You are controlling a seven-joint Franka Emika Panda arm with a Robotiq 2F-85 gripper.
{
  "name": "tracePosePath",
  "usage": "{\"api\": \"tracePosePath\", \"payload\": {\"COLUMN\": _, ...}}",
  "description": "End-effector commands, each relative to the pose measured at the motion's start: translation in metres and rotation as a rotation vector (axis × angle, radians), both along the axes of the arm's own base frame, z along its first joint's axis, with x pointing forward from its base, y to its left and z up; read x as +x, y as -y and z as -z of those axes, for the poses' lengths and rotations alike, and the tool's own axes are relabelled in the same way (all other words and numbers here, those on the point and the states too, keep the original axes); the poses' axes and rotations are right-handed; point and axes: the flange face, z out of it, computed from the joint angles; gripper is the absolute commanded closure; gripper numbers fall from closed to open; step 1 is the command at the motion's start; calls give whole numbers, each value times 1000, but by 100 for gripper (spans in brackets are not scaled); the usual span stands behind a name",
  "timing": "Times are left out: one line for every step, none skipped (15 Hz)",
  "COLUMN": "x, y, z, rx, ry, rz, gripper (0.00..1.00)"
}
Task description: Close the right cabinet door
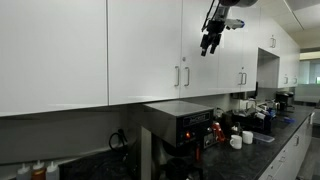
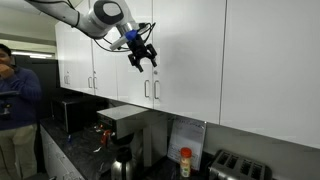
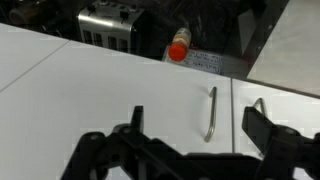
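Hovering, hand [image 1: 208, 46] spread wide, by shut right cabinet door [image 1: 225, 80].

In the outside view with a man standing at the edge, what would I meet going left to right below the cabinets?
Man → dark microwave → silver coffee machine → red-capped bottle → toaster.

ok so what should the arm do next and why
Probably draw the gripper back: it is open, holds nothing, and the door behind it already looks flush with its neighbour, their handles side by side.
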Motion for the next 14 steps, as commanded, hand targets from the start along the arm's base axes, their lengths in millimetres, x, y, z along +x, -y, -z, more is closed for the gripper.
{"api": "tracePosePath", "payload": {"x": -64, "y": -16, "z": -3, "rx": 11, "ry": -51, "rz": 24, "gripper": 0}}
{"api": "tracePosePath", "payload": {"x": -79, "y": -21, "z": -6, "rx": 14, "ry": -62, "rz": 33, "gripper": 0}}
{"api": "tracePosePath", "payload": {"x": -95, "y": -25, "z": -5, "rx": 17, "ry": -73, "rz": 42, "gripper": 0}}
{"api": "tracePosePath", "payload": {"x": -108, "y": -29, "z": -4, "rx": 21, "ry": -85, "rz": 55, "gripper": 0}}
{"api": "tracePosePath", "payload": {"x": -122, "y": -32, "z": -2, "rx": 32, "ry": -101, "rz": 76, "gripper": 0}}
{"api": "tracePosePath", "payload": {"x": -134, "y": -35, "z": 3, "rx": 46, "ry": -122, "rz": 92, "gripper": 0}}
{"api": "tracePosePath", "payload": {"x": -147, "y": -39, "z": 5, "rx": 64, "ry": -146, "rz": 98, "gripper": 0}}
{"api": "tracePosePath", "payload": {"x": -157, "y": -44, "z": 9, "rx": 94, "ry": -167, "rz": 92, "gripper": 0}}
{"api": "tracePosePath", "payload": {"x": -166, "y": -48, "z": 11, "rx": 128, "ry": -183, "rz": 89, "gripper": 0}}
{"api": "tracePosePath", "payload": {"x": -174, "y": -52, "z": 12, "rx": 172, "ry": -200, "rz": 77, "gripper": 0}}
{"api": "tracePosePath", "payload": {"x": -180, "y": -56, "z": 14, "rx": 217, "ry": -221, "rz": 63, "gripper": 0}}
{"api": "tracePosePath", "payload": {"x": -185, "y": -60, "z": 14, "rx": 251, "ry": -236, "rz": 68, "gripper": 0}}
{"api": "tracePosePath", "payload": {"x": -189, "y": -61, "z": 16, "rx": 266, "ry": -252, "rz": 87, "gripper": 0}}
{"api": "tracePosePath", "payload": {"x": -194, "y": -63, "z": 17, "rx": 266, "ry": -264, "rz": 109, "gripper": 0}}
